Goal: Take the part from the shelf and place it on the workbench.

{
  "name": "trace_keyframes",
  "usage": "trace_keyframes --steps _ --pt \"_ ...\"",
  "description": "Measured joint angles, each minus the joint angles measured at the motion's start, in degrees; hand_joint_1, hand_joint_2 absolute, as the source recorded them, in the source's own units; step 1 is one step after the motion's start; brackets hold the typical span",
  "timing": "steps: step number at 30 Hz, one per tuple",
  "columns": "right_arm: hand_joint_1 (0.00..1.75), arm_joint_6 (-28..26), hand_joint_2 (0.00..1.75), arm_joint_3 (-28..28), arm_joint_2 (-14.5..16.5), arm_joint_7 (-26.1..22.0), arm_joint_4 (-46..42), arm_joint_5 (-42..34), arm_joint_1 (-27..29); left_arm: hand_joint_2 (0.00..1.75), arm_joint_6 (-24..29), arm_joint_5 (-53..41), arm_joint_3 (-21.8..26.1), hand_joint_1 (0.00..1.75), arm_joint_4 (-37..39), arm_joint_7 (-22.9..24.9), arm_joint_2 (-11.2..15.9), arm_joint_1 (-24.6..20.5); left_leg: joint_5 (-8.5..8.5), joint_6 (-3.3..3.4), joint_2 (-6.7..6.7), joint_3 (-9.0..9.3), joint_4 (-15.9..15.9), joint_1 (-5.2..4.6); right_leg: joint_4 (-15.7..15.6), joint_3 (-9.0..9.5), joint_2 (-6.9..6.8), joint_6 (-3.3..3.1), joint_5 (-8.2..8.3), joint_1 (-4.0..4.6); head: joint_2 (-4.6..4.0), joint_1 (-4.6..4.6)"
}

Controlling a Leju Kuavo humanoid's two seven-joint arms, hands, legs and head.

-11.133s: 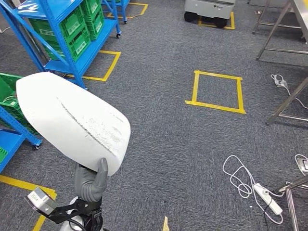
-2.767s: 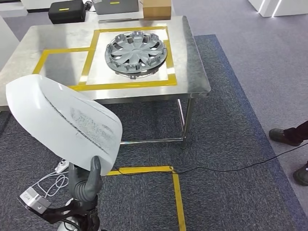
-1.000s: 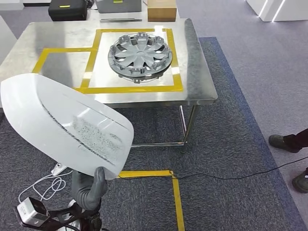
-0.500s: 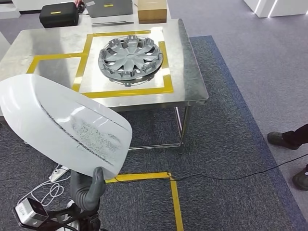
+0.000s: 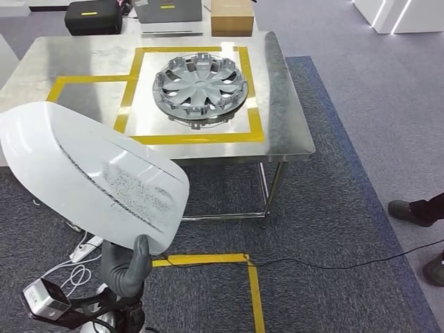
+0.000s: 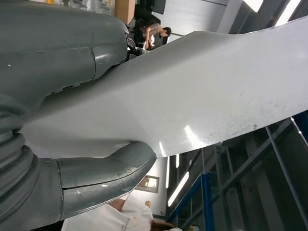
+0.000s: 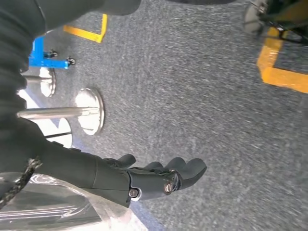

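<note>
One broad white panel [image 5: 94, 177], smooth, curved and scuffed grey along its middle, is gripped at its lower edge by the left hand [image 5: 125, 267], raised to clear the steel surface [image 5: 282, 111] ahead. Beyond it a ribbed silver hubcap [image 5: 200, 88] fills one taped square. Right hand [image 7: 160, 179] hangs empty, fingers loosely extended.

Silver hubcap [image 5: 199, 84] – inside yellow tape square [image 5: 256, 125], cardboard box [image 5: 232, 16]
</note>
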Motion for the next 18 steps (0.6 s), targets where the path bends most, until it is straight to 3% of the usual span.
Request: trace_keyframes --steps 2,5,7,8,10,11,12,13,14,16,18 --pt "0.0 0.0 1.75 0.0 0.0 0.0 0.0 0.0 -0.1 1.75 0.0 0.0 0.0 1.75 0.0 0.0 0.0 -0.1 -0.61 -0.51 -0.05 0.41 0.2 -0.2 -5.9 2.95 -0.02 -0.4 1.99 0.1 0.0 -0.04" --pt "0.0 0.0 1.75 0.0 0.0 0.0 0.0 0.0 -0.1 1.75 0.0 0.0 0.0 1.75 0.1 0.1 0.0 -0.1 -0.96 -1.22 -0.06 0.27 0.3 -0.32 -7.2 3.72 0.1 -1.22 1.31 0.17 0.01 -0.28" --pt "0.0 0.0 1.75 0.0 0.0 0.0 0.0 0.0 -0.1 1.75 0.0 0.0 0.1 1.75 0.1 0.1 0.0 -0.2 -2.19 -1.93 -0.05 -0.18 1.8 -0.2 -7.5 4.08 0.08 -1.81 1.18 -0.02 0.01 -0.52" --pt "0.0 0.0 1.75 0.0 0.0 0.0 0.0 0.0 -0.1 1.75 0.0 0.0 0.1 1.75 0.1 0.0 0.0 -0.2 -3.49 -2.32 -0.06 -1.22 4.1 -0.08 -7.6 4.29 0.04 -2.08 1.12 -0.15 0.01 -0.64" --pt "0.0 0.0 1.75 0.0 0.0 0.0 0.0 0.0 -0.2 1.75 0.2 0.2 0.1 1.75 0.1 0.0 0.0 -0.2 -6.68 -2.9 -0.06 -5.06 11.6 0.2 -7.7 4.45 0.01 -2.43 0.94 -0.15 0.0 -0.81" --pt "0.0 0.0 1.75 0.0 0.0 0.0 0.0 -0.1 -0.2 1.75 0.3 0.4 0.1 1.75 0.1 0.1 0.0 -0.1 -7.64 -3.05 -0.06 -7.02 15.0 0.32 -7.6 4.52 0.01 -2.5 0.85 -0.14 0.0 -0.79" --pt "0.0 0.0 1.75 0.0 0.0 0.0 0.0 -0.1 -0.1 1.75 0.5 0.6 0.2 1.75 0.2 0.1 0.0 0.0 -7.54 -3.1 -0.06 -8.29 16.8 0.4 -7.6 4.63 0.04 -2.52 0.75 -0.14 0.0 -0.79" --pt "0.0 0.0 1.75 0.0 0.0 0.0 0.0 -0.2 -0.1 1.75 0.6 0.9 0.2 1.75 0.2 0.2 0.0 0.0 -6.24 -3.06 -0.06 -8.54 16.4 0.45 -7.6 4.82 0.1 -2.5 0.65 -0.14 0.0 -0.8" --pt "0.0 0.0 1.75 0.0 0.0 0.0 0.0 -0.2 -0.1 1.75 0.8 1.0 0.3 1.75 0.2 0.4 -0.1 0.0 -3.97 -2.92 -0.06 -7.72 13.9 0.48 -7.6 5.08 0.18 -2.43 0.53 -0.14 0.0 -0.79" --pt "0.0 0.0 1.75 0.0 0.0 0.0 0.0 -0.3 -0.1 1.75 1.2 1.2 0.3 1.75 0.2 0.5 -0.1 0.0 0.45 -2.39 -0.06 -4.78 6.3 0.36 -7.6 5.55 0.33 -2.12 0.26 -0.05 0.0 -0.78" --pt "0.0 0.0 1.75 0.0 0.0 0.0 0.0 -0.2 -0.1 1.75 1.3 1.4 0.3 1.75 0.2 0.7 -0.2 0.0 1.67 -1.84 -0.05 -3.12 1.9 0.12 -7.6 5.5 0.33 -1.58 0.14 0.07 0.0 -0.74"
